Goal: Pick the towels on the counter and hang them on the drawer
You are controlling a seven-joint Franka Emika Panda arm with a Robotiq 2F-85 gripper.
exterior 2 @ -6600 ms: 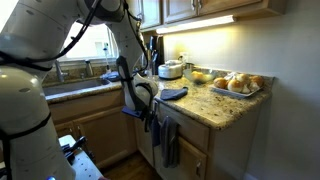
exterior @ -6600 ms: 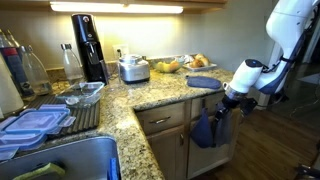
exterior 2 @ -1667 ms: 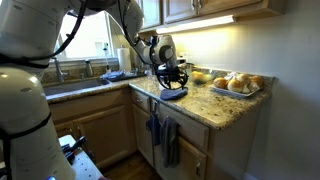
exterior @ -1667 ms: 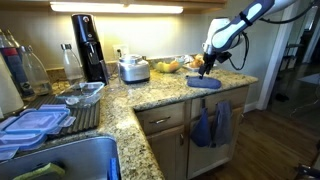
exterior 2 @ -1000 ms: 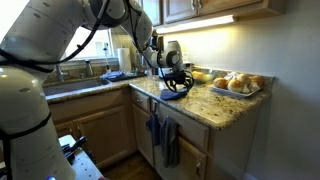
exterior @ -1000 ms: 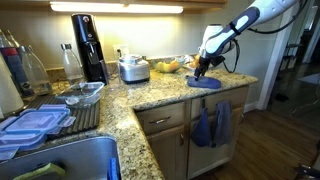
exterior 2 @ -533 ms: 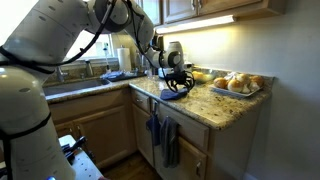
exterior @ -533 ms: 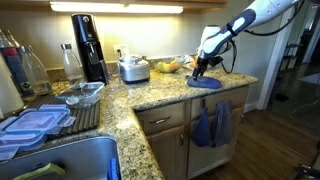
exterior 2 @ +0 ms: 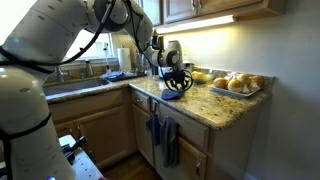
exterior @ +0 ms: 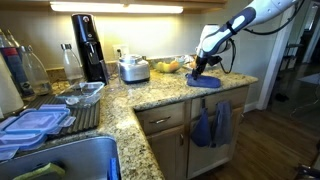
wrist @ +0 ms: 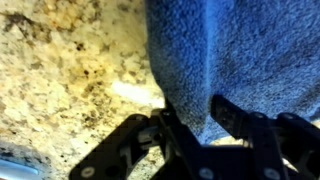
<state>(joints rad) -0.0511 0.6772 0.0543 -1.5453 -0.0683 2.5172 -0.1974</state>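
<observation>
A blue towel (exterior: 207,84) lies flat on the speckled granite counter (exterior: 150,97) near its end; it also shows in an exterior view (exterior 2: 172,95). My gripper (exterior: 200,73) (exterior 2: 177,86) is down on its edge. In the wrist view the two fingers (wrist: 195,115) are partly closed with the towel (wrist: 240,50) bunched between them, beside bare counter (wrist: 70,70). Two more blue towels (exterior: 204,128) (exterior: 222,122) hang below the counter edge, next to the oak drawer (exterior: 164,121); they also show in an exterior view (exterior 2: 153,128) (exterior 2: 170,142).
A tray of bread rolls (exterior 2: 236,85) and a fruit bowl (exterior: 167,66) stand behind the towel. A rice cooker (exterior: 133,68), a black appliance (exterior: 88,45), a dish rack with blue-lidded containers (exterior: 35,122) and a sink (exterior: 70,160) lie farther along the counter.
Since 1.7 s ago the gripper has come down onto the towel on the counter. Over the last half second the arm has hardly moved.
</observation>
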